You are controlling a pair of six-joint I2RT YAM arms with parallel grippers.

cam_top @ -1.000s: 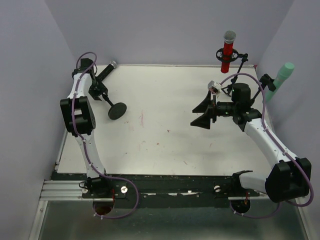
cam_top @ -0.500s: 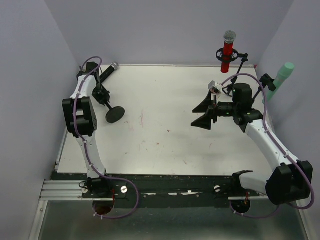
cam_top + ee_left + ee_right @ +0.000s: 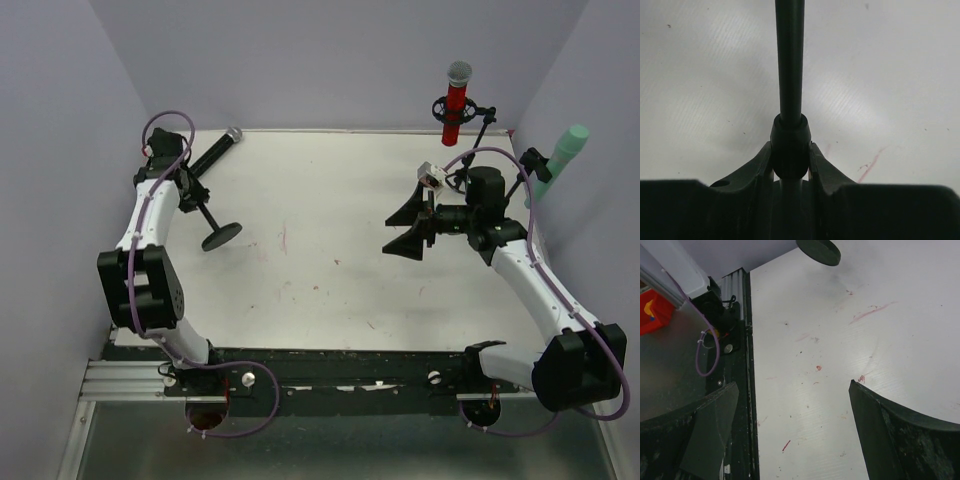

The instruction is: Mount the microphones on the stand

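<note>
The left claw point(image 3: 790, 152) pinches a thick ring point(image 3: 790, 142) on the pole point(image 3: 789, 60), one finger point(image 3: 761, 167) on each side. It holds the pole tight this way so the pole cannot slip or roll.

The pole belongs to a small stand point(image 3: 205, 211) that leans over. In the top view its round base point(image 3: 222, 236) sits at 5 o'clock from the left claw. I cannot tell if the base touches the table point(image 3: 330, 300). At 1 o'clock from the claw is the black mic point(image 3: 213, 152), with its silver head far out near the back wall. It seems to sit in the top of this stand. I think the claw holds the stand by its pole so it can tip it up straight.

Across the table, at 3 o'clock, the right claw point(image 3: 402, 228) hangs above the table. Its fingers are spread wide and hold nothing. It points to 9 o'clock, at the stand, maybe ready to help.

At 1 o'clock from the right claw the red mic point(image 3: 456, 100) stands up in a black holder point(image 3: 449, 108). At 2 o'clock the green mic point(image 3: 566, 152) leans in a clip by the right wall. These two look done, so the black mic's stand is the job left.
</note>
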